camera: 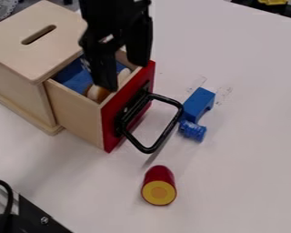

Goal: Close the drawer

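Observation:
The gripper [125, 76] hangs from the top of the camera view over the open drawer, its two fingers apart. One fingertip is down at the drawer's interior, beside a round wooden piece [98, 93]; the other is close to the top edge of the red front. The drawer [78, 111] is pulled out of the light wooden box [20, 59] toward the lower right. Its red front [113, 119] carries a black loop handle [173, 125], which sticks out to the right. Blue material [74, 78] lies inside the drawer.
A blue arch-like block [198, 103] and a small blue spool-like piece [192, 131] lie right of the handle. A red cylinder with a yellow end [159, 185] lies below. Black hardware [38, 216] occupies the lower left corner.

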{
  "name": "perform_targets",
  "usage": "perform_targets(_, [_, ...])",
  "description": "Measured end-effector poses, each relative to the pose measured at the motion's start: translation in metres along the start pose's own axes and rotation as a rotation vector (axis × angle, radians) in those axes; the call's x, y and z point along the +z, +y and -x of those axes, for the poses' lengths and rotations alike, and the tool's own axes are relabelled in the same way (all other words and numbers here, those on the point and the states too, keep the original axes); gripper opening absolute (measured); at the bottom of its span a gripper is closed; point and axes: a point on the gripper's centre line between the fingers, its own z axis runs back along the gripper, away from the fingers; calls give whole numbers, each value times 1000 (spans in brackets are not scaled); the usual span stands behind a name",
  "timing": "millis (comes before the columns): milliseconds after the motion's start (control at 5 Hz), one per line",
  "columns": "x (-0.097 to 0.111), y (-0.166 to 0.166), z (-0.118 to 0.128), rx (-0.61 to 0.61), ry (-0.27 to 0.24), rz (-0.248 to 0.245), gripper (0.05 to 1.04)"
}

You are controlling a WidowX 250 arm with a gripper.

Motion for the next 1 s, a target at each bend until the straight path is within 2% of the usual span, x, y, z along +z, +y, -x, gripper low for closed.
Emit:
perform_targets(200, [-8,-4,9,-10,-2,22,999])
perform_targets(400, [-19,-11,14,19,-28,26,999])
perform_targets(600, [-33,-16,17,31,-61,2,999])
perform_targets(1000, [-56,-20,15,20,-89,-50,999])
